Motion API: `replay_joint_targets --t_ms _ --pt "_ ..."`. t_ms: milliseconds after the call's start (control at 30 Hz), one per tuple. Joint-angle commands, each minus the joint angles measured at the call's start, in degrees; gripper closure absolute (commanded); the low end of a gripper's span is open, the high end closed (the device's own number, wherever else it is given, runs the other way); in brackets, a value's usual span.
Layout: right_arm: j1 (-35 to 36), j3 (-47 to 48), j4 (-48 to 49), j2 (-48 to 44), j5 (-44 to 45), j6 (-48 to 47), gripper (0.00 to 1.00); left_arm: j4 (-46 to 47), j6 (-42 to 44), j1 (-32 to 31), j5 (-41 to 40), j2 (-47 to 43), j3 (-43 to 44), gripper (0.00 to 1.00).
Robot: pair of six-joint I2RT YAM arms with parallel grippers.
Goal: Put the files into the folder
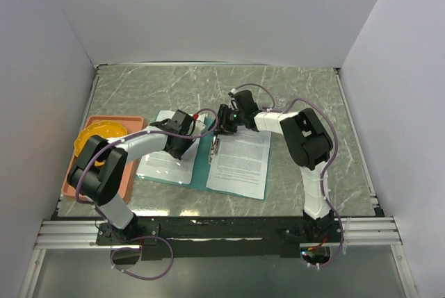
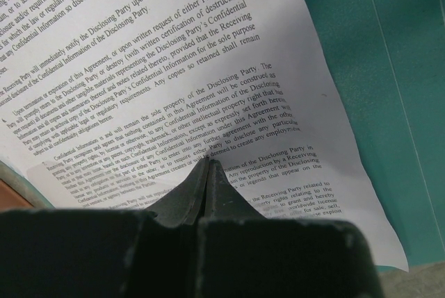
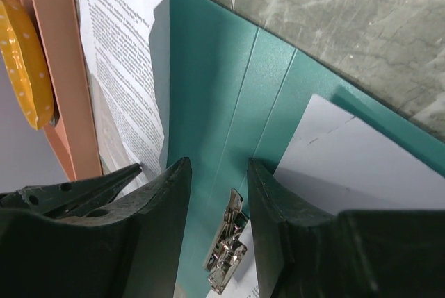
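Here, at the far left of the overhead view, a salmon-orange tray (image 1: 132,173) lies at the table's edge with a yellow dotted object (image 1: 97,138) in it. Just right of the tray, the teal-green folder (image 1: 202,166) lies open and flat on the marbled table (image 1: 306,83), near the centre of the frame. One printed sheet (image 1: 163,162) rests on its left half, its left edge reaching past the folder toward the tray. The left gripper (image 1: 182,139) sits over this sheet; in the left wrist view its jaws are pressed fully together, tips meeting low in the frame right at the printed page (image 2: 174,103), with nothing between them. Whether the tips actually touch the paper cannot be told.

At the spine lies a small metal clip (image 3: 226,253), seen at the bottom centre of the right wrist view. The right gripper (image 1: 224,126) hovers over the spine's upper end, jaws partly apart, straddling the clip and holding nothing. Another sheet (image 1: 240,162) covers the folder's right half, right of centre in the overhead frame.
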Motion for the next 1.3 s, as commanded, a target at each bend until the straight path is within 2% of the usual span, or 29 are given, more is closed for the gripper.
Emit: replay_joint_targets --t_ms 0,433,1267 --pt "-0.2 -1.9 4.0 -4.6 -1.6 0.6 0.55 0.3 0.4 0.4 -0.6 -2.4 1.0 0.99" --pt "-1.2 -7.2 15.7 -6.0 -5.6 6.7 0.57 0.0 0.3 0.5 -0.8 -2.8 1.2 0.99" --pt "-0.4 -13.8 19.6 -11.9 -6.8 10.0 0.60 0.1 0.2 0.5 -1.5 -3.7 1.4 0.99"
